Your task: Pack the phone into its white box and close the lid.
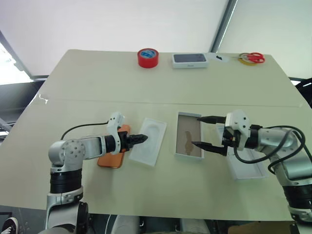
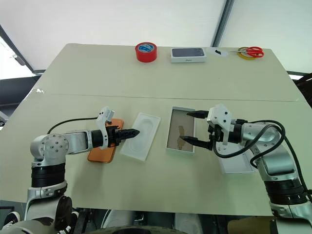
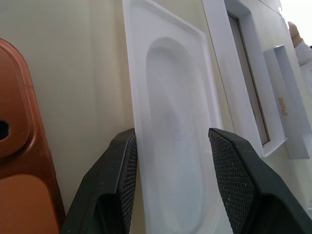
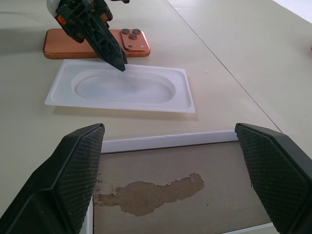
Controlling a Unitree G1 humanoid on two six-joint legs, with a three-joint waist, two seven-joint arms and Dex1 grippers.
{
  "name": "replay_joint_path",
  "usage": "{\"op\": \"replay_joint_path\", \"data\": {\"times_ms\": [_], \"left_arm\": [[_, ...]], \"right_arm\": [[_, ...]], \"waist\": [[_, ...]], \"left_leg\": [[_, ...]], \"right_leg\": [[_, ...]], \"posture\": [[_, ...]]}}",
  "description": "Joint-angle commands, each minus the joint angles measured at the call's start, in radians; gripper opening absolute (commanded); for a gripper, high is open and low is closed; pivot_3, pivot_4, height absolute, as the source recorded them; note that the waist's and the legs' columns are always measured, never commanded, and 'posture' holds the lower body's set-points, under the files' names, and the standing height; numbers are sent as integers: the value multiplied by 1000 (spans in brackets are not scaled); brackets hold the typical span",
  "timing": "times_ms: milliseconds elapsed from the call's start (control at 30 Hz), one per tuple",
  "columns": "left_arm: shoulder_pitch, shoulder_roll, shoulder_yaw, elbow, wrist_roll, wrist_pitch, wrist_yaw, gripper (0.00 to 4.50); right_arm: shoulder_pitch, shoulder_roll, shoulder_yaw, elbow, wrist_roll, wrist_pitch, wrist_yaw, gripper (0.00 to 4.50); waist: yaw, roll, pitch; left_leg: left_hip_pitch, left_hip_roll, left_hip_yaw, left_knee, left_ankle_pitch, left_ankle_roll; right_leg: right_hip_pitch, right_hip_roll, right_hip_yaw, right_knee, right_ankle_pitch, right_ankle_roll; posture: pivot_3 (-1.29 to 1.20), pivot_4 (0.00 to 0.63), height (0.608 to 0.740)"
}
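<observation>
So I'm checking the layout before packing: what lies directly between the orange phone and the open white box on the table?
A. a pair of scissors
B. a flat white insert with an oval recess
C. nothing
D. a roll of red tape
B: the flat white insert with its oval recess lies between the phone and the white box; tape and scissors sit at the far edge.

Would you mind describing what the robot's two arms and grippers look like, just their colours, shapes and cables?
Both arms are silver-grey metal with round joint housings and black bands. Each ends in a white wrist block carrying a gripper of two black, tapered fingers with cross-hatched inner pads. The left gripper has a thin black cable arching back along the forearm; the right gripper trails thicker looped black cables.
</observation>
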Motion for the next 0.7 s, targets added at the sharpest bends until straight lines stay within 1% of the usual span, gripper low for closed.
{"op": "replay_joint_path", "data": {"times_ms": [33,100,133,167,233,267,300,433,567,700], "left_arm": [[20,-6,17,3,-13,25,0,2260],[24,-14,27,3,-15,28,5,2260],[25,-19,31,6,-13,28,10,1834],[25,-22,35,8,-13,28,13,1715],[31,-35,48,5,-19,33,22,986],[33,-44,65,4,-36,46,17,451],[31,-57,97,5,-56,62,19,11],[31,-73,199,10,-117,120,9,11],[24,-85,255,6,-152,155,7,11],[9,-108,306,-4,-178,157,21,11]], "right_arm": [[-12,8,-8,-16,7,-20,-5,4500],[-13,9,-8,-16,6,-22,-7,4500],[-13,9,-7,-16,5,-23,-7,4500],[-13,8,-7,-16,5,-24,-7,4500],[-12,8,-4,-17,5,-25,-5,4500],[-9,8,-1,-24,9,-21,-2,4500],[-2,8,5,-37,13,-15,3,4500],[30,17,51,-96,11,-11,10,4500],[47,25,111,-129,-7,-10,16,4500],[44,30,179,-100,-82,-52,14,4500]], "waist": [[0,0,0],[1,0,0],[1,0,0],[1,0,0],[1,0,0],[1,0,0],[2,1,0],[0,0,0],[1,0,0],[2,-2,1]], "left_leg": [[0,0,0,0,0,0],[0,0,0,0,0,0],[0,0,0,0,0,0],[0,0,0,0,0,0],[0,0,0,0,0,0],[0,0,0,0,0,0],[0,0,0,0,0,0],[0,0,0,0,0,0],[0,0,0,0,0,-1],[0,0,0,0,0,-1]], "right_leg": [[0,0,0,0,0,0],[0,0,0,0,0,0],[0,0,0,0,0,0],[0,0,0,0,0,0],[0,0,0,0,0,0],[0,0,0,0,0,0],[0,0,0,0,0,0],[0,0,0,0,0,0],[0,0,0,0,0,0],[0,0,0,0,0,0]], "posture": [[0,150,730],[0,150,730],[0,150,730],[0,150,730],[0,150,730],[0,150,730],[0,150,730],[0,150,730],[0,150,730],[0,150,730]]}}
